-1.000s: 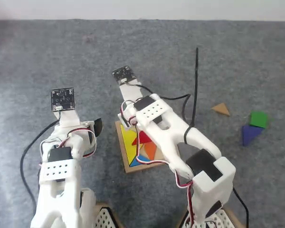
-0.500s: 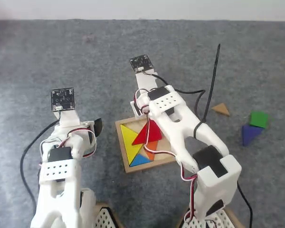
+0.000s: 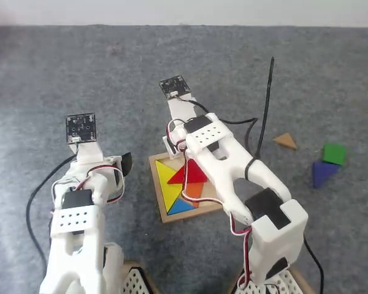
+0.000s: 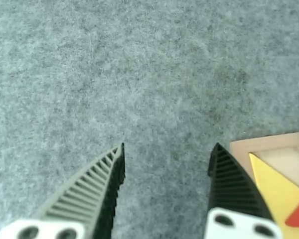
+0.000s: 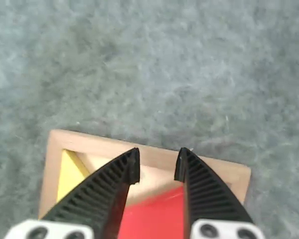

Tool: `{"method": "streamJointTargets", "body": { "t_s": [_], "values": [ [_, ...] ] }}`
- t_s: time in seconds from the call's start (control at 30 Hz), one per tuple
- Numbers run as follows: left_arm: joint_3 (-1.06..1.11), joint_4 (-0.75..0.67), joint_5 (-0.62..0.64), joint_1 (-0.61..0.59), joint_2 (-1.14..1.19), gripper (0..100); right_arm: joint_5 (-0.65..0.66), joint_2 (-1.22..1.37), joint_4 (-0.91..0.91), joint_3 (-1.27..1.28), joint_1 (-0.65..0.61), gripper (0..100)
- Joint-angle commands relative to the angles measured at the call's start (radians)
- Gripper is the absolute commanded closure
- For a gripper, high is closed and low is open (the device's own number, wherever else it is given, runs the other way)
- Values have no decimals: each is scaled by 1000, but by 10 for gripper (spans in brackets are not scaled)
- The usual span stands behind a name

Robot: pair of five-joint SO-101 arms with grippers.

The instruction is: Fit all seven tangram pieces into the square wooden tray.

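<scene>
Grey felt covers the desk (image 3: 276, 67), and both white arms rise from its near edge. The left arm (image 3: 80, 211) stands folded beside the square wooden tray (image 5: 89, 143), its wrist tipped down toward the felt. The right arm (image 3: 233, 174) stretches forward and low across the tray, covering much of its right half. The left gripper (image 4: 169, 149) is spread wide and holds nothing; it hangs over bare felt just beside a corner of the tray. The right gripper (image 5: 157, 163) is parted by a narrow gap, nothing between its fingers, and sits above the tray's far rim with a red piece under it. Four pieces lie in the tray, as far as the arm lets me count: one yellow triangle (image 3: 165, 180), one red triangle (image 3: 188, 174), one orange piece (image 3: 195, 193) and one blue piece (image 3: 181, 206). The red one looks to be lying over its neighbours instead of flat in its place. Three pieces lie loose on the felt, well apart from the tray on the right arm's side: one small tan triangle (image 3: 285, 141), one green square (image 3: 334, 153) and one dark blue triangle (image 3: 324, 173) just beside the square.
</scene>
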Motion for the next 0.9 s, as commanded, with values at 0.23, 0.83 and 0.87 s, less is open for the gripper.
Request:
{"method": "streamJointTargets", "body": {
  "t_s": [0.23, 0.83, 0.87],
  "values": [
    [-4, -18, -9, -6, -11, 731, 11, -13, 102, -44, 105, 858],
    [-4, -20, -9, -6, -12, 731, -64, -426, 166, 183, 33, 858],
    [-4, -20, -9, -6, -12, 731, -64, -438, 157, 221, 12, 858]
  ]
}}
